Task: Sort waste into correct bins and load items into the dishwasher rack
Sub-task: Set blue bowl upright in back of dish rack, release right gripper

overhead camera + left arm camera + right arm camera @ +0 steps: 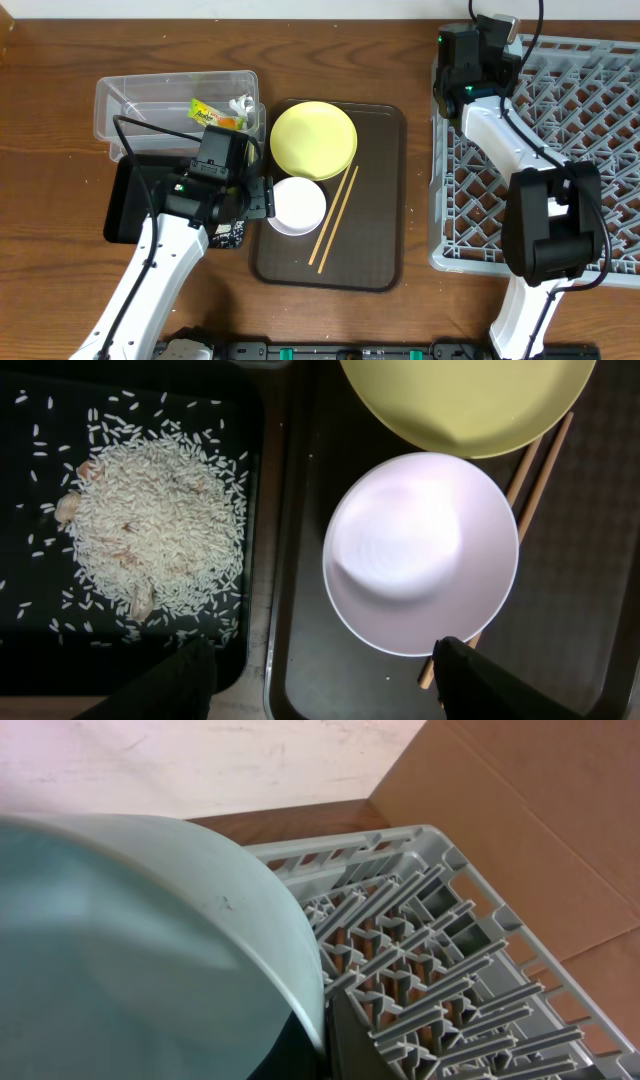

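Note:
The light blue bowl (130,950) fills the right wrist view, and my right gripper (325,1040) is shut on its rim over the grey dishwasher rack (450,990) at its far left corner (470,60). My left gripper (330,685) is open and empty, hovering near the white bowl (420,555) at the left edge of the brown serving tray. The yellow plate (313,139) and two chopsticks (335,215) lie on that tray. The rice heap (150,530) lies in the black tray (125,205). The snack wrapper (215,113) and paper scrap (241,104) are in the clear tub (130,95). The cup is out of view.
The brown serving tray (380,200) sits between the bins and the rack (560,130). A brown cardboard wall (540,810) stands behind the rack. Loose rice grains are scattered round the heap in the black tray.

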